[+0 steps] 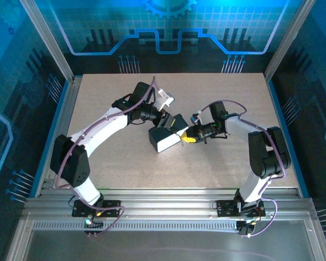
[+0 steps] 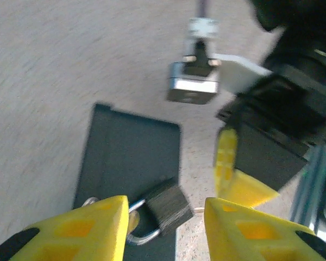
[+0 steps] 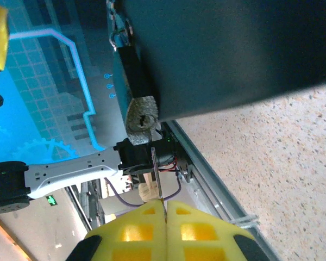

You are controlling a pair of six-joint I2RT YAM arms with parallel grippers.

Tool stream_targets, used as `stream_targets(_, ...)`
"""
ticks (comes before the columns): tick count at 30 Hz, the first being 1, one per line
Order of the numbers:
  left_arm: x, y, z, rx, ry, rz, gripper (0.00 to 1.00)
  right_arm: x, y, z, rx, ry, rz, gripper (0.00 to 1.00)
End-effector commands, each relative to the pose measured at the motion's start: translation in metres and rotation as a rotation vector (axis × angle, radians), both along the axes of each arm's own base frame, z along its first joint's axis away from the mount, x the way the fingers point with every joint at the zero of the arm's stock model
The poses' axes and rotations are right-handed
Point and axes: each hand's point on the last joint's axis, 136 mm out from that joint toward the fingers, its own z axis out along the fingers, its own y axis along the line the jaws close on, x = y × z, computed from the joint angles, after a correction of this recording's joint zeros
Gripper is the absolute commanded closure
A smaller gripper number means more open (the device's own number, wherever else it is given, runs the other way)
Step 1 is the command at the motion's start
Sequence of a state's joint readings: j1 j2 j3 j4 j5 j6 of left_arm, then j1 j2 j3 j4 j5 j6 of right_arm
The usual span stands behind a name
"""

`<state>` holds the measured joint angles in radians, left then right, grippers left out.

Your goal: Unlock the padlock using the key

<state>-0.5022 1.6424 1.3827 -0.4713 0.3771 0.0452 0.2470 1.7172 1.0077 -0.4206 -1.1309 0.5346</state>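
Left wrist view: our left end effector (image 2: 165,200) moves part open above the padlock (image 2: 165,212) at the dark tin's (image 2: 125,152) edge. Our right end effector (image 3: 165,206) pinches the key (image 3: 155,175), fingers closed, its thin tip just short of the padlock's body

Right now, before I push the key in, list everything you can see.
padlock: one, dark grey with silver shackle, at the tin's edge, below the left jaws
tin: one, dark blue, mid-table
key: one, thin pale metal tip, pinched by the right jaws, pointing at the padlock
table: one, speckled beige
left gripper: one, yellow fingers, jaws apart above the padlock
right gripper: one, yellow fingers, jaws shut on the key
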Motion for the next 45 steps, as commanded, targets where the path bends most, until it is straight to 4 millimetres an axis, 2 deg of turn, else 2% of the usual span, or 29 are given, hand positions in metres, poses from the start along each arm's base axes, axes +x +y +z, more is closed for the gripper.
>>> stream_targets(1, 0.000, 0.053, 0.002, 0.057, 0.118, 0.441, 0.55, -0.007, 0.021, -0.004, -0.008, -0.039, 0.062, 1.00)
stream_targets(4, -0.017, 0.093, -0.010, 0.140, 0.177, 0.636, 0.51, -0.011, 0.038, -0.002, -0.003, -0.061, 0.094, 1.00)
stream_targets(8, -0.048, 0.113, -0.032, 0.156, 0.314, 0.756, 0.50, -0.018, 0.055, -0.002, -0.011, -0.076, 0.132, 1.00)
stream_targets(10, -0.056, 0.117, -0.040, 0.141, 0.349, 0.798, 0.45, -0.020, 0.054, -0.001, -0.015, -0.076, 0.135, 1.00)
stream_targets(13, -0.061, 0.127, -0.043, 0.151, 0.352, 0.855, 0.44, -0.026, 0.044, -0.003, -0.045, -0.072, 0.135, 1.00)
stream_targets(17, -0.072, 0.151, -0.047, 0.230, 0.341, 0.935, 0.42, -0.034, 0.029, -0.003, -0.055, -0.073, 0.123, 1.00)
stream_targets(19, -0.077, 0.147, -0.058, 0.200, 0.379, 0.936, 0.41, -0.035, 0.019, -0.003, -0.053, -0.078, 0.104, 1.00)
stream_targets(21, -0.078, 0.131, -0.070, 0.129, 0.429, 0.905, 0.41, -0.033, 0.011, -0.004, -0.050, -0.076, 0.083, 1.00)
stream_targets(25, -0.066, 0.118, -0.081, 0.071, 0.438, 0.900, 0.42, -0.026, -0.004, 0.000, -0.046, -0.080, 0.045, 1.00)
stream_targets(28, -0.056, 0.111, -0.084, 0.051, 0.425, 0.888, 0.46, -0.025, -0.009, 0.003, -0.047, -0.088, 0.033, 1.00)
stream_targets(33, -0.040, 0.102, -0.093, 0.050, 0.412, 0.867, 0.61, -0.026, -0.010, 0.001, -0.051, -0.095, 0.022, 1.00)
stream_targets(35, -0.032, 0.099, -0.096, 0.042, 0.394, 0.848, 0.62, -0.028, -0.012, -0.001, -0.061, -0.093, 0.017, 1.00)
stream_targets(39, -0.006, 0.083, -0.096, 0.016, 0.368, 0.748, 0.63, -0.028, -0.013, -0.001, -0.064, -0.097, 0.003, 1.00)
stream_targets(44, 0.019, 0.066, -0.080, 0.019, 0.297, 0.640, 0.60, -0.025, -0.019, 0.005, -0.061, -0.116, -0.026, 1.00)
stream_targets(45, 0.023, 0.066, -0.074, 0.018, 0.278, 0.615, 0.59, -0.030, -0.022, -0.001, -0.066, -0.096, -0.034, 1.00)
